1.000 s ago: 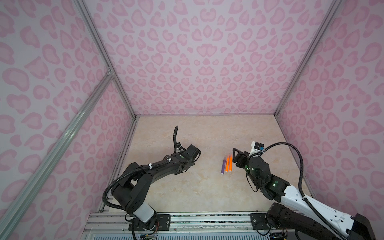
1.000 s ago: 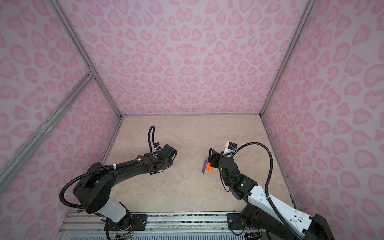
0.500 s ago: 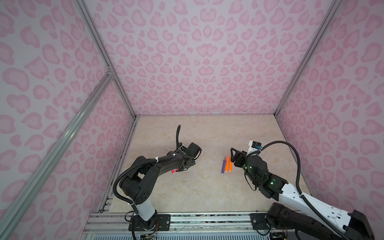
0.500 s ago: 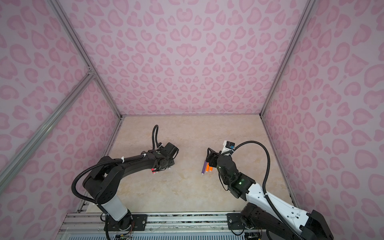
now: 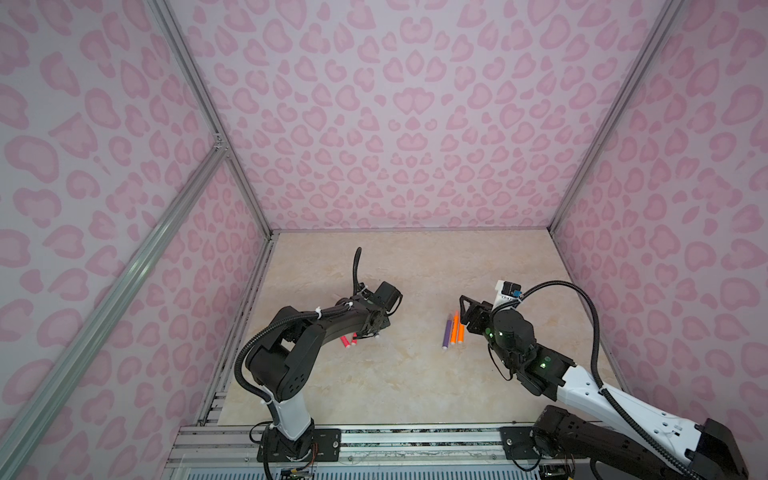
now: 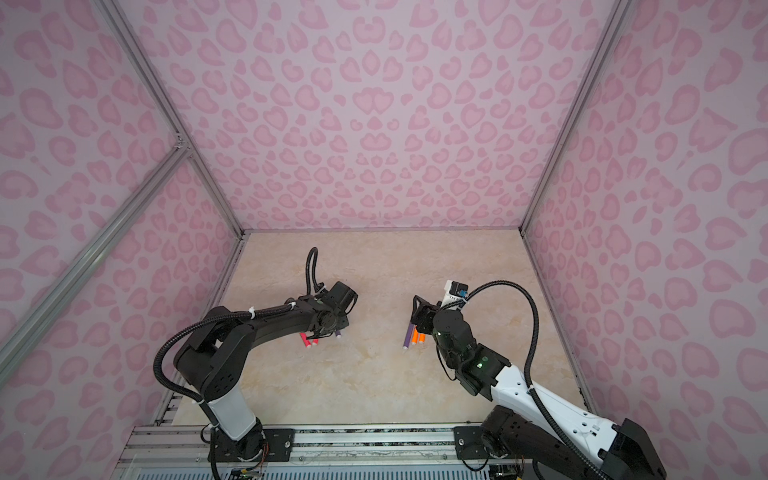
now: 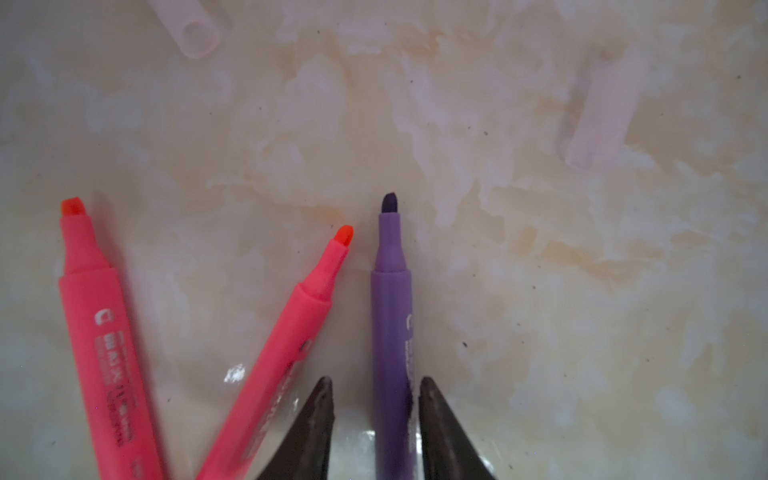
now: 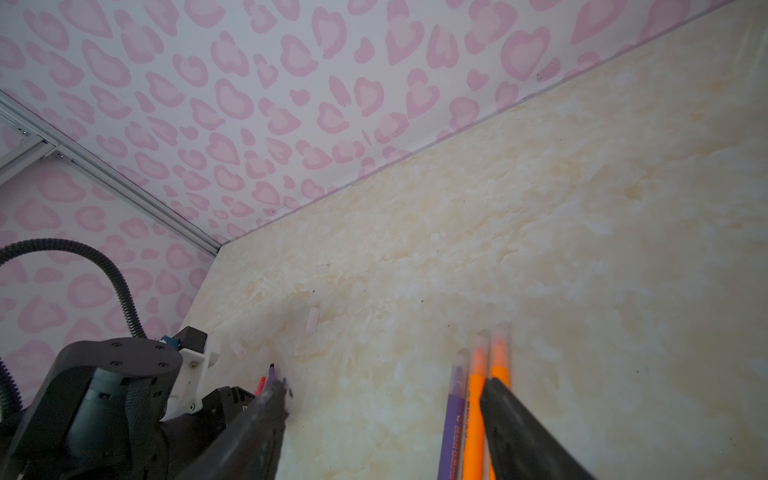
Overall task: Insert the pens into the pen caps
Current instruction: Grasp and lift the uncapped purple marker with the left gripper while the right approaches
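In the left wrist view my left gripper (image 7: 376, 384) stands low over the beige floor, its jaws astride a purple pen (image 7: 390, 316). One finger touches the barrel and a gap shows on the other side. Two pink-red pens (image 7: 93, 328) (image 7: 291, 345) lie beside it, uncapped. Two clear pen caps (image 7: 195, 29) (image 7: 598, 112) lie beyond the tips. My right gripper (image 8: 384, 388) is open and empty, over a capped purple pen (image 8: 455, 419) and two capped orange pens (image 8: 476, 407). In both top views these three lie mid-floor (image 5: 453, 332) (image 6: 413, 334).
Pink patterned walls close in the floor on three sides, with a metal rail (image 5: 374, 440) along the front. The left arm's wrist (image 5: 374, 316) hides most of the pens under it. Faint clear caps (image 8: 312, 319) (image 8: 240, 349) lie beyond the left gripper.
The left jaws have narrowed around the purple pen, and the left arm's elbow has shifted, uncovering the pink-red pen ends. The right gripper drifted slightly left and stayed open.
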`<state>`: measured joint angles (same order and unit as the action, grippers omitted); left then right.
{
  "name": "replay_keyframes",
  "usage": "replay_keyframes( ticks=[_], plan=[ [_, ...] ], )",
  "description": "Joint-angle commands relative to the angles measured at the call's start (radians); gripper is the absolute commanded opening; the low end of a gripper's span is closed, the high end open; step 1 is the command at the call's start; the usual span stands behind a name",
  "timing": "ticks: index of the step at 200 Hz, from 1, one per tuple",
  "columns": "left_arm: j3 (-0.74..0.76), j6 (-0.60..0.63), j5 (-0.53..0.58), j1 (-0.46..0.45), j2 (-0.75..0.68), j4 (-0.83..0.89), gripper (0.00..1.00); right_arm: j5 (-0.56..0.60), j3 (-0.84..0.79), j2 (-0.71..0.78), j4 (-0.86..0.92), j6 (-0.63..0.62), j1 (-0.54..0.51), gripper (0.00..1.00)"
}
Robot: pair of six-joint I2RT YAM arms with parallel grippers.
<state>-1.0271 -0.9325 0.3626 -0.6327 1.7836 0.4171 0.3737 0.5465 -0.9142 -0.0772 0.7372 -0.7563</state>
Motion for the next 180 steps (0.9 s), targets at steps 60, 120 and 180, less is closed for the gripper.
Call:
replay_keyframes(
  ticks=[60, 120, 180],
  plan=[
    [-0.017, 0.013, -0.030, 0.013, 0.036, -0.002, 0.28, -0.019, 0.003, 0.003, -0.004, -0.017, 0.001, 0.75],
    [-0.030, 0.021, -0.020, 0.016, 0.048, 0.007, 0.28, -0.027, 0.004, -0.005, -0.006, -0.018, 0.000, 0.75],
    [-0.045, 0.026, -0.025, 0.022, 0.075, 0.012, 0.28, -0.028, 0.007, -0.002, -0.003, -0.020, 0.000, 0.75]
  ],
)
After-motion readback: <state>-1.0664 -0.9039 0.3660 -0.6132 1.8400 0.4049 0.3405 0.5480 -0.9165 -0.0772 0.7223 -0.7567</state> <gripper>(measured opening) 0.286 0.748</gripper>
